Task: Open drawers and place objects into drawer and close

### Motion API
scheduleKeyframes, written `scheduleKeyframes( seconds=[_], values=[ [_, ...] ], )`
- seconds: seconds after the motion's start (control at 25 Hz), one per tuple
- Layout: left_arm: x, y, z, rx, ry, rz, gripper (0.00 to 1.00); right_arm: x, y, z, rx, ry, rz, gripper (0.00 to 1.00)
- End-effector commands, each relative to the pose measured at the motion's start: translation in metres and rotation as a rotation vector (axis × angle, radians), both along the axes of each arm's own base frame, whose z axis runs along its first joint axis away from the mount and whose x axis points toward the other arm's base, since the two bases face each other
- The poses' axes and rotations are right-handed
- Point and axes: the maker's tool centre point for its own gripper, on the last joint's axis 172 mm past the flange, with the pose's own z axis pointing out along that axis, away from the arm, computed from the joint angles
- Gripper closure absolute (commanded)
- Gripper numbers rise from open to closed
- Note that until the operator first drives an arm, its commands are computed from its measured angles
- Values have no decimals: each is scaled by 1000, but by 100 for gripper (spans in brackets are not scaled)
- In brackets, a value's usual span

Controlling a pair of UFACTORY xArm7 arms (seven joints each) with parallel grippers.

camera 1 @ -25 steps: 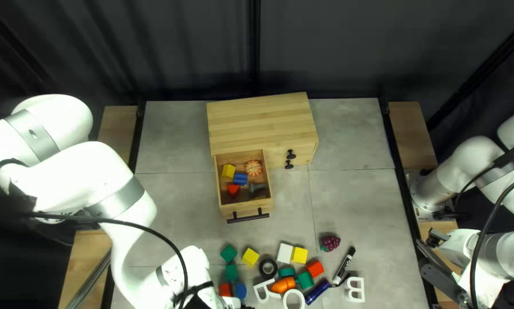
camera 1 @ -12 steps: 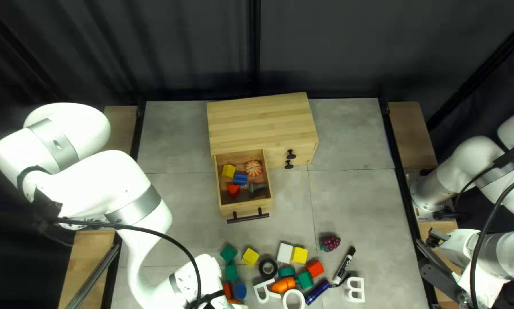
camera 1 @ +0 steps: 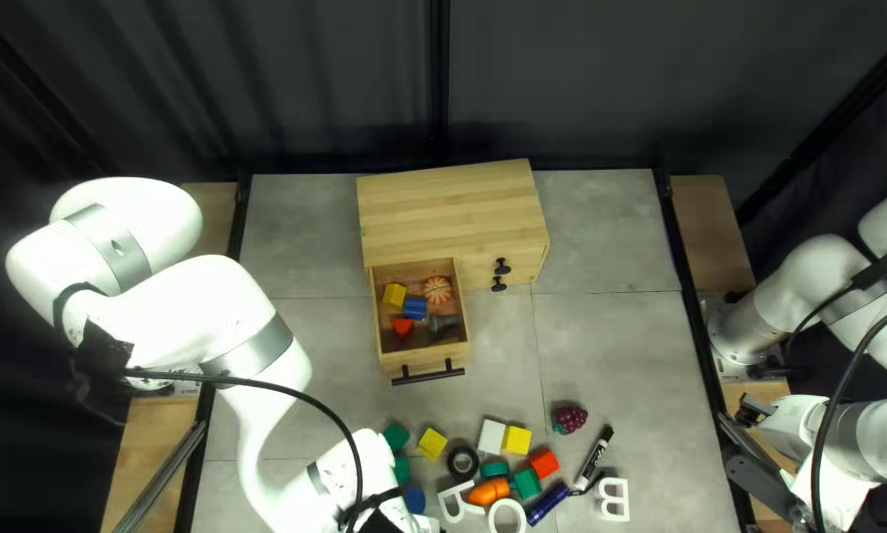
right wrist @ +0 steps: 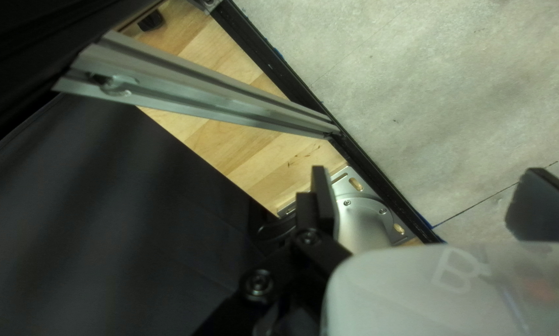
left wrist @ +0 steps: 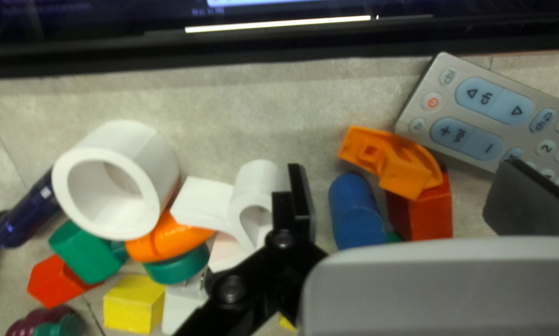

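In the top left view my left gripper (camera 1: pixel 382 519) is low over the near edge, partly cut off. My right gripper (camera 1: pixel 759 486) is at the right edge, far from the objects. The wooden cabinet (camera 1: pixel 451 212) has its left drawer (camera 1: pixel 465 345) pulled out, holding a yellow block, striped orange ball, blue cylinder, red piece and grey piece. In the left wrist view my open left gripper (left wrist: pixel 414 196) is above a blue cylinder (left wrist: pixel 356 213), orange clip-like piece (left wrist: pixel 404 167) and red block (left wrist: pixel 421 210), gripping none. My right gripper (right wrist: pixel 433 200) stands open, nothing between its fingers.
Blocks, white letters (camera 1: pixel 613 499), a black tape ring (camera 1: pixel 462 461), a marker (camera 1: pixel 593 457) and purple grapes (camera 1: pixel 569 419) lie on the near table. A remote control (left wrist: pixel 488 115) and a dark screen edge (left wrist: pixel 279 46) are ahead of my left gripper. A metal rail (right wrist: pixel 211 93) stands beside my right gripper.
My left arm has shifted right in the top left view, its wrist now covering the red block and part of the blue cylinder. The drawer and right arm look unchanged.
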Motion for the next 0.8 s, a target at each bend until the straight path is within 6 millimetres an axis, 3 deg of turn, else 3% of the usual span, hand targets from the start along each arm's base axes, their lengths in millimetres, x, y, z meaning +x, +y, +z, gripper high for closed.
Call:
scheduleKeyframes(
  seconds=[0.04, 0.68, 0.8],
  values=[
    [0, -2, -4, -9, 3, -4, 0, 0, 0, 0, 0, 0, 0, 0],
    [1, 0, 0, -8, 6, 4, 0, 0, 0, 0, 0, 0, 0, 0],
    [0, -12, 5, -28, -3, 44, 0, 0, 0, 0, 0, 0, 0, 0]
  ],
)
